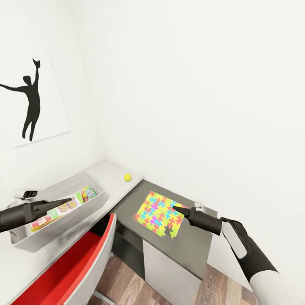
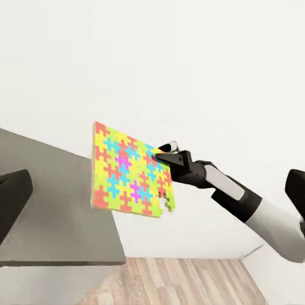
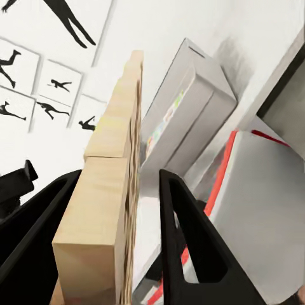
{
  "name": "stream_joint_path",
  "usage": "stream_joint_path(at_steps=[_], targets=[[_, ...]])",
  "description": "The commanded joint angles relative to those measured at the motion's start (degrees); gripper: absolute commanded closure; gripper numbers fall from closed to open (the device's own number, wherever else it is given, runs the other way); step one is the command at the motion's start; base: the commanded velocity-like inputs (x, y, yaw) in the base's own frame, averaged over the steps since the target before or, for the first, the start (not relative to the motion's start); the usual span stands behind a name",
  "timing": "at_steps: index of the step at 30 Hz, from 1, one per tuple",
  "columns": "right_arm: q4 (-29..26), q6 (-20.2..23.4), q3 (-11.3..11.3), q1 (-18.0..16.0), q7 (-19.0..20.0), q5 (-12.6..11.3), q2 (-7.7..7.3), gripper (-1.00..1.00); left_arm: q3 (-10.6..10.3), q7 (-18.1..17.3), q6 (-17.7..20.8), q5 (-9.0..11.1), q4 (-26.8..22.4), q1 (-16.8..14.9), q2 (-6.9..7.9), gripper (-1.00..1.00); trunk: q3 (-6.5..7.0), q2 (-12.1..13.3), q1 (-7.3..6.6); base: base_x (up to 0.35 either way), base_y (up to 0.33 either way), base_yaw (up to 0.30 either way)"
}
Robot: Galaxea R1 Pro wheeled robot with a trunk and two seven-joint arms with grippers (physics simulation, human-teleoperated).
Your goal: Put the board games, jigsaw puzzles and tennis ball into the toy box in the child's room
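A multicoloured jigsaw puzzle hangs tilted just above a grey cabinet top, and my right gripper is shut on its right edge. The left wrist view shows the puzzle lifted off that surface, pinched by the right gripper. Seen edge-on, the puzzle sits between the black fingers. The grey toy box stands on the white table and holds a green-yellow board game. My left gripper hovers over the box, open, its fingers spread wide. The tennis ball rests near the table's far corner.
A red-and-white chair is pushed in under the table below the toy box. The grey cabinet stands beside the table against the white wall. A black silhouette picture hangs on the left wall. Wood floor shows below.
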Motion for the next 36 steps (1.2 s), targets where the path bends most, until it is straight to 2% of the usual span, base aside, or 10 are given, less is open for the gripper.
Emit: stream_joint_path(at_steps=[1,4,9,36], targets=[[-0.9,0.9,0.1,-0.1,0.0,-0.1,-0.05,1.0,0.3,-0.3,0.6,-0.1,0.0,0.0,0.11,-1.0,-0.13,-0.1,0.04,0.0,0.0,0.29],[-5.4,2.8,-0.4,-0.2,0.0,-0.2,0.03,1.0,1.0,-0.3,0.6,-0.2,0.1,0.1,0.45,-1.0,-0.13,-0.1,0.04,0.0,0.0,0.29],[-8.7,3.6,-0.8,-0.1,-0.1,-0.1,0.06,1.0,1.4,-0.3,0.6,-0.2,0.6,0.2,0.74,-1.0,-0.13,-0.1,0.04,0.0,0.0,0.29],[-8.9,3.4,-0.9,-0.1,-0.3,0.0,0.17,1.0,1.5,-0.3,-0.3,-0.1,0.7,1.4,0.55,-1.0,-0.13,-0.1,0.04,0.0,0.0,0.29]])
